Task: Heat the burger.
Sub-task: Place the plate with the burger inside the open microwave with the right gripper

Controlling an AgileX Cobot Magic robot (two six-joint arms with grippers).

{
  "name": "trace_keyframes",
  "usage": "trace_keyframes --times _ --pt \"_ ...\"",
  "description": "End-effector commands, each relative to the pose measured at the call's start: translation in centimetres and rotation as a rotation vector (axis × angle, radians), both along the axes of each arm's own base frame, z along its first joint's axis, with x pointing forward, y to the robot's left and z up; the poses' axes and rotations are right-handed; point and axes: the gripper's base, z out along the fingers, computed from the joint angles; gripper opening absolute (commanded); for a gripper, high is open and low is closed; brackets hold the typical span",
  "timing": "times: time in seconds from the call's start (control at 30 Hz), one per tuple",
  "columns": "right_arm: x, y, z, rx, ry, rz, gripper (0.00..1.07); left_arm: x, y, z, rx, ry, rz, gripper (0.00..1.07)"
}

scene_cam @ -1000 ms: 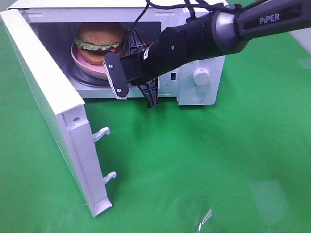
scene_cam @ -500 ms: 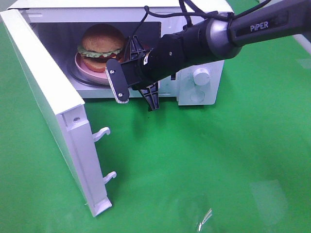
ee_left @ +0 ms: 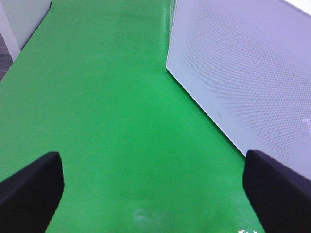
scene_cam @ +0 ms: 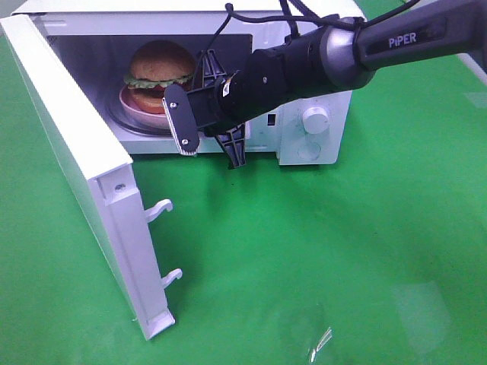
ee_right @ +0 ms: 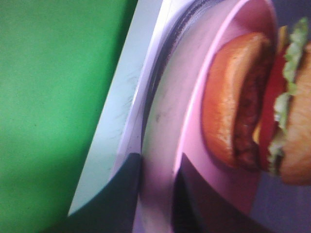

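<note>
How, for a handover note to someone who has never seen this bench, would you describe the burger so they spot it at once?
On the green table stands a white microwave with its door swung open. Inside sits a pink plate, and the burger rests on it. It is the only food there: glossy golden-brown bun, frilly green lettuce, dark filling.

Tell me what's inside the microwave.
The burger sits on a pink plate over the turntable. The right gripper covers the right part of the cavity.

Black arm [scene_cam: 297, 72], silver collar [scene_cam: 340, 52], white PiPER lettering [scene_cam: 415, 34], dark cables [scene_cam: 228, 9], black right pincer [scene_cam: 211, 156].
</note>
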Motion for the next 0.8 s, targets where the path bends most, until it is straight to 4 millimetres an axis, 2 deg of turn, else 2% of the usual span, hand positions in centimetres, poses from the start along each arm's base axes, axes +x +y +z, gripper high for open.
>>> trace_keyframes --times 0.03,0.2,0.6,0.8 --pt "0.48 0.33 1.84 0.060 -0.074 -0.005 0.27 -0.18 -0.07 0.15 -0.012 -0.032 0.001 0.91" --pt "0.36 0.25 1.62 0.043 -0.050 -0.005 0.36 -0.18 -0.07 0.15 -0.012 -0.032 0.001 0.91" --pt "-0.15 0.01 1.42 -0.001 0.014 -0.003 0.38 -0.18 -0.07 0.15 -0.012 -0.032 0.001 0.91" --pt "-0.52 -0.24 1.93 -0.001 0.014 -0.003 0.44 -0.18 -0.07 0.15 -0.012 -0.032 0.001 0.91"
